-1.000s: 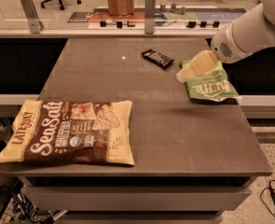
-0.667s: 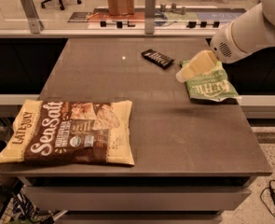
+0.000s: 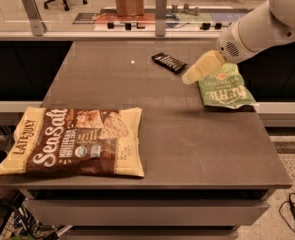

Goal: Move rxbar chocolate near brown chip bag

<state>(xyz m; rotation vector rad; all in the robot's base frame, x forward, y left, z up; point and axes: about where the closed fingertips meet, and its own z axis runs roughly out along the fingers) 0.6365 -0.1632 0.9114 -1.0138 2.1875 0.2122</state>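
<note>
1. Looking to the far right of the table (image 3: 197, 149), you find the gripper (image 3: 189, 77) at the end of the white arm (image 3: 267, 24), which comes in from the upper right corner and slants down to the left.
2. You cannot tell from this view whether the gripper is wide or narrow.
3. Its tip sits just right of the rxbar chocolate (image 3: 169, 62), at the far left corner of the green bag (image 3: 224, 89); you cannot tell whether it touches either.
4. You see the rxbar chocolate lying flat and askew on the far part of the table, right of centre.
5. You see the brown chip bag (image 3: 74, 143) lying flat at the near left corner, well apart from the bar, with its left end past the table's edge.
</note>
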